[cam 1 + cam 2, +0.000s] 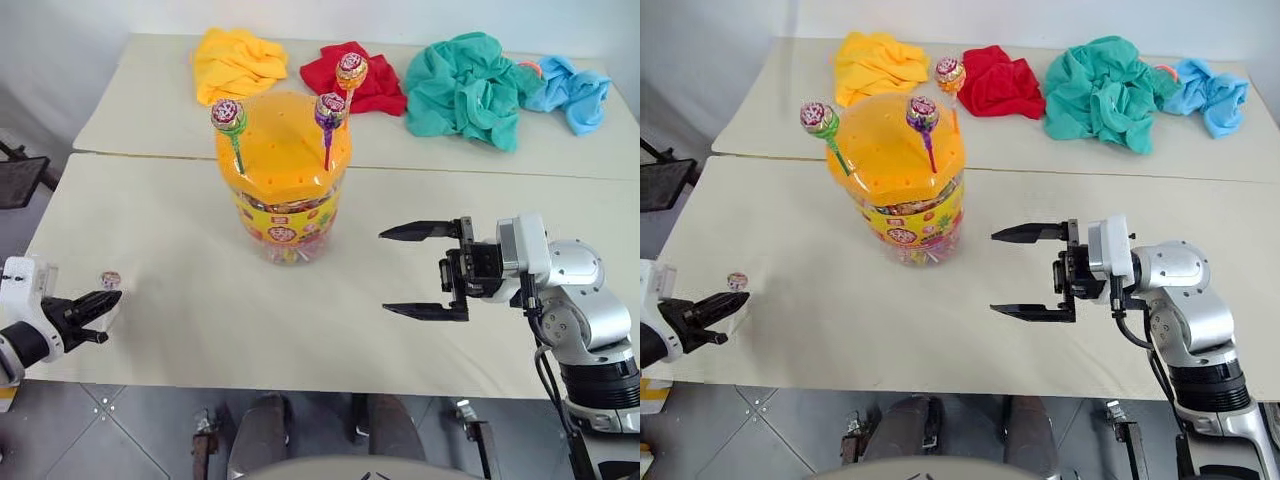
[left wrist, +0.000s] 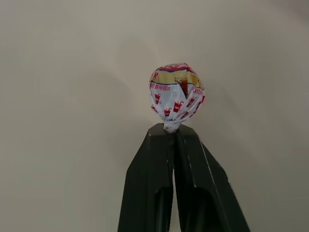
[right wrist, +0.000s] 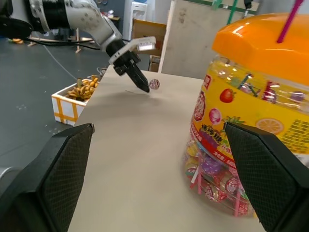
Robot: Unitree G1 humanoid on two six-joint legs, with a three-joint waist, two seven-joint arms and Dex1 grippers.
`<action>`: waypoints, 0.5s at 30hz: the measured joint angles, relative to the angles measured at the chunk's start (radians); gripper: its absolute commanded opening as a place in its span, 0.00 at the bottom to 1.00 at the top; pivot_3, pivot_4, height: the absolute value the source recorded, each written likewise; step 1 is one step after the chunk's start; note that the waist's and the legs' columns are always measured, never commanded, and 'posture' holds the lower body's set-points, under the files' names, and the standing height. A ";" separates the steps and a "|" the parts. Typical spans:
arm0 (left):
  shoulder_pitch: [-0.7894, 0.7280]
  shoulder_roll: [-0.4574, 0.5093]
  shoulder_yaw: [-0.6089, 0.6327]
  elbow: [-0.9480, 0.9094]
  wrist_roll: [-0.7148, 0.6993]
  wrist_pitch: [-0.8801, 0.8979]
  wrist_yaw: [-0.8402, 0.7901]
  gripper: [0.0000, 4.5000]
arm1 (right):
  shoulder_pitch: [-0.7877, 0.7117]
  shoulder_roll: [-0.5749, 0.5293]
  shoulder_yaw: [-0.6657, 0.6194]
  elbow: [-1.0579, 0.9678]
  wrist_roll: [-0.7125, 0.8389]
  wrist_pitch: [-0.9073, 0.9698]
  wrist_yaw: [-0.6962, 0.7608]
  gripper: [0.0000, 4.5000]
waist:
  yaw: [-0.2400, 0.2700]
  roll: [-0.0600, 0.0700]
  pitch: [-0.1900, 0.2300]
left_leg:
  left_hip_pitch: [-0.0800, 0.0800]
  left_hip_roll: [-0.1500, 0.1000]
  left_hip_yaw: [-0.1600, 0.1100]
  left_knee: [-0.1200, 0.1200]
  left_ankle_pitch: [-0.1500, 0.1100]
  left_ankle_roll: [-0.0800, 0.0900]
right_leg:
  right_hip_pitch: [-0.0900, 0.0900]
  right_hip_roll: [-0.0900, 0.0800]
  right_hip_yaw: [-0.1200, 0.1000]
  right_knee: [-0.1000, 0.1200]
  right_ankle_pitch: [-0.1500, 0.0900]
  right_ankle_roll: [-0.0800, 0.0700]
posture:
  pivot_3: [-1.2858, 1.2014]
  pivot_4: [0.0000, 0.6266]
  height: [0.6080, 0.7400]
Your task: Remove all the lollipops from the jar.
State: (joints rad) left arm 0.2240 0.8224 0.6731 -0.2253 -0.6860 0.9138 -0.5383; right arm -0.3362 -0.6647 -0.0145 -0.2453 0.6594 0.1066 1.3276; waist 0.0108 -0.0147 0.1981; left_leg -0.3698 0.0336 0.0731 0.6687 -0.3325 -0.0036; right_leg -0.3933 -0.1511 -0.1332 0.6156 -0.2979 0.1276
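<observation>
Nearest to the camera, at the left edge of the worktop (image 1: pixel 180 330), the left hand (image 1: pixel 100 300) is closed on the stick of a red-and-white lollipop (image 2: pixel 176 94); the wrapped head stands just past the fingertips, low over the worktop. I cannot tell if it already touches the surface.

Further right, near the middle, stands the jar (image 1: pixel 283 190) with its domed orange lid. Three lollipops remain planted in the lid: one with a green stick (image 1: pixel 229 117) at the left side, one with a purple stick (image 1: pixel 330 108) toward the right, and one more (image 1: pixel 351 69) at the back. So I judge one of four is out and three are left.

At the right, the right hand (image 1: pixel 425 270) waits with its two fingers spread wide, holding nothing, pointing toward the jar and a little apart from it.

Behind, on the second worktop, lie the yellow cloth (image 1: pixel 238 62), red cloth (image 1: pixel 375 82), green cloth (image 1: pixel 465 88) and blue cloth (image 1: pixel 572 92).

The risks, as I judge them: the held lollipop is very near the edge, so it may roll off to the floor when released. Also, the jar is not held, so a pull on a tight stick may tip or drag it.
</observation>
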 measured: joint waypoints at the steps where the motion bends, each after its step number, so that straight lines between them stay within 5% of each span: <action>1: 0.004 -0.006 0.000 0.000 0.002 0.002 0.002 0.29 | 0.002 0.001 -0.001 0.000 0.000 0.000 0.000 1.00 | 0.001 0.000 0.000 | 0.000 0.000 0.000 0.000 0.000 0.000 | -0.001 0.000 0.000 0.000 0.000 0.000 | 0.52 0.24 1.00; 7: -0.034 0.091 -0.008 0.080 0.045 -0.146 -0.164 0.68 | 0.022 0.039 -0.084 -0.031 0.088 0.037 -0.073 1.00 | 0.004 0.000 0.000 | -0.002 0.000 0.007 0.000 -0.001 -0.001 | -0.004 0.001 0.000 0.002 0.000 -0.001 | 0.52 0.24 1.00; 11: -0.149 0.196 0.027 0.180 0.041 -0.337 -0.418 0.68 | 0.036 0.036 -0.155 -0.086 0.164 0.103 -0.158 1.00 | 0.007 0.000 0.000 | -0.001 0.001 0.014 -0.001 -0.001 0.000 | -0.005 0.001 0.001 0.001 -0.001 -0.001 | 0.52 0.24 1.00; 15: -0.370 0.203 -0.033 0.156 -0.130 -0.299 -0.574 0.68 | 0.047 0.039 -0.238 -0.153 0.260 0.173 -0.285 1.00 | 0.013 0.000 0.000 | -0.001 0.001 0.015 0.000 -0.002 0.000 | -0.005 0.001 0.002 0.002 0.000 0.000 | 0.52 0.24 1.00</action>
State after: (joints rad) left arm -0.1457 1.0252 0.6405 -0.0696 -0.8163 0.6144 -1.1127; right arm -0.2888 -0.6254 -0.2527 -0.3978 0.9195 0.2798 1.0422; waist 0.0240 -0.0144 0.1983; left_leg -0.3711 0.0351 0.0877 0.6683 -0.3342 -0.0036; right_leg -0.3985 -0.1499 -0.1312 0.6181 -0.2982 0.1272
